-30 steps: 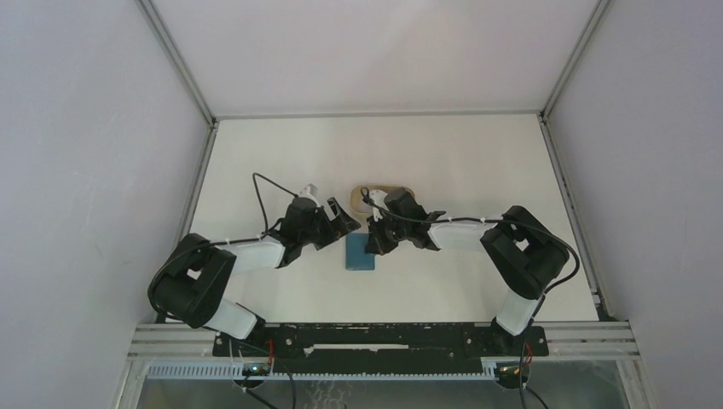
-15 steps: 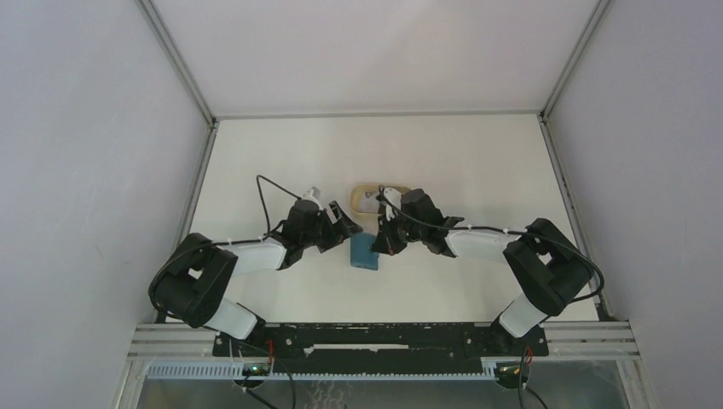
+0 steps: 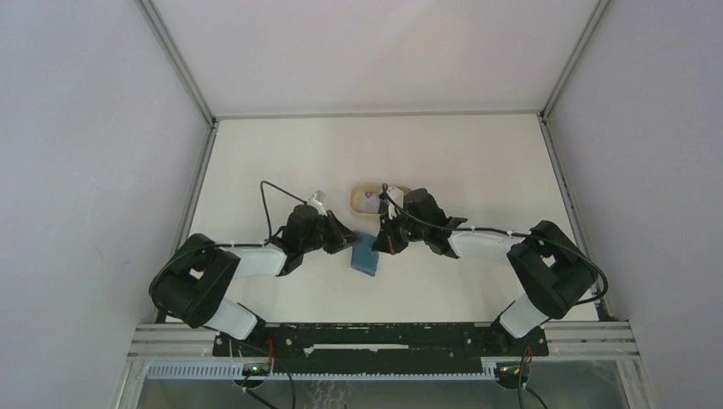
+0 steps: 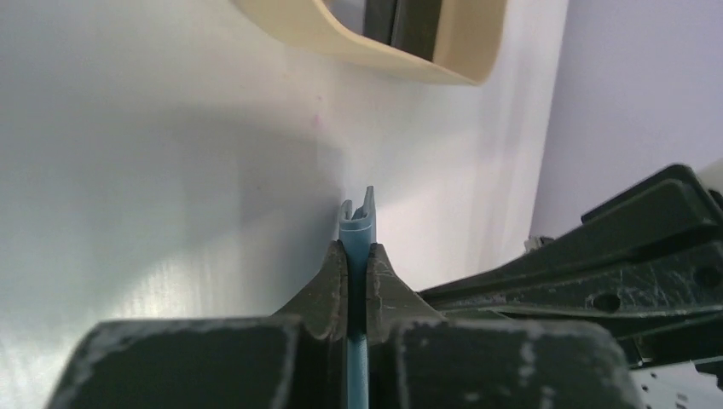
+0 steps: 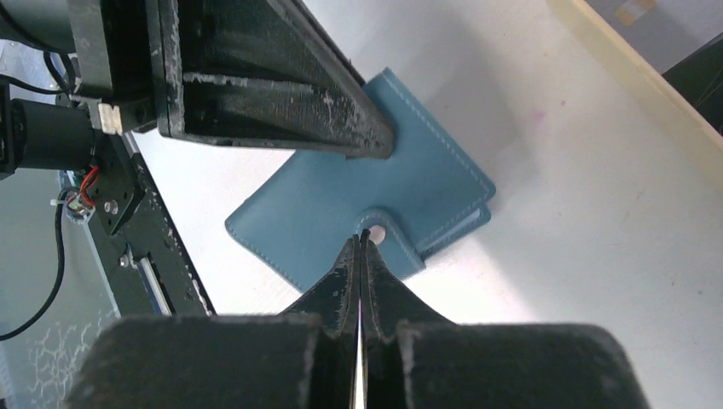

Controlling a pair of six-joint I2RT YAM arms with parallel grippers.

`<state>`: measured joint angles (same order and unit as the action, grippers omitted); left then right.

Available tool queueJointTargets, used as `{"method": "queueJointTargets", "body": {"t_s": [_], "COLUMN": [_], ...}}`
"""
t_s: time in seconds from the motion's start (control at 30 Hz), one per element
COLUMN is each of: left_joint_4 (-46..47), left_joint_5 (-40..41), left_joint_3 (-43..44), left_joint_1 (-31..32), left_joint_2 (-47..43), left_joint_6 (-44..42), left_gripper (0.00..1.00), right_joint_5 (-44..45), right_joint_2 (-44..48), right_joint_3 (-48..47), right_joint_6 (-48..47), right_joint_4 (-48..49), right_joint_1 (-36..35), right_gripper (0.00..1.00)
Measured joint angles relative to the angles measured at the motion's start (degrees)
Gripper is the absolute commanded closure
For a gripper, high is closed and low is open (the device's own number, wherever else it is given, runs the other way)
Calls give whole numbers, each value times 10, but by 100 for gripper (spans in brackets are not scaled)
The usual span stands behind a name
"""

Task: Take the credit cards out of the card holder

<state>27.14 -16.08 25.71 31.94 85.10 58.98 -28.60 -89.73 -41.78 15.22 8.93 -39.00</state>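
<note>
The card holder (image 3: 365,255), folded shut, is near the middle of the desk (image 3: 460,162), between my two hands. My left hand (image 3: 348,243) is clenched on its left edge, fingers (image 4: 328,285) pinching the teal leather. My right hand (image 3: 383,242) is closed tight, tips at the snap tab (image 5: 394,244). The tan tray (image 3: 355,198) lies just beyond.

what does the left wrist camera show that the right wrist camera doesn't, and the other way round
Only the left wrist view: the card holder seen edge-on, pinched in the left gripper.
Only the right wrist view: the holder's flat teal face, its snap tab, and the right gripper shut with its tips at that tab.
Both: the card holder, part of the tan tray and the white table.
</note>
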Motion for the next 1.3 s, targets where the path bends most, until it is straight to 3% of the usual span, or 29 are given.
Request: {"method": "queueJointTargets", "body": {"t_s": [0.13,0.27,0.33,0.4,0.57,0.73,1.03,1.3], "left_joint_4": [19,-9,-30,-48,-89,-123,-134,-137], "left_joint_5": [-13,-10,-6,0,22,42,53,57], "left_joint_3": [-9,-10,-10,-10,-10,-9,-9,-9], "left_joint_1": [3,3,3,3,3,4,5,6], "left_joint_2": [0,-22,-42,-62,-93,-101,-106,-107], "left_joint_6": [10,3,-5,-10,-25,-38,-40,-42], "left_gripper": [100,100,100,100,100,100,100,100], "right_joint_5": [14,40,50,66,77,81,108,112], "right_joint_2": [16,92,135,157,143,88,-12,-49], "right_joint_3": [7,66,96,102,70,40,-14,-28], "right_joint_6": [5,31,43,46,37,36,31,32], "right_joint_4": [9,37,42,37,19,19,3,8], "right_joint_1": [3,47,82,98,19,-59,-100,-103], "right_gripper": [100,100,79,65,53,49,48,58]}}
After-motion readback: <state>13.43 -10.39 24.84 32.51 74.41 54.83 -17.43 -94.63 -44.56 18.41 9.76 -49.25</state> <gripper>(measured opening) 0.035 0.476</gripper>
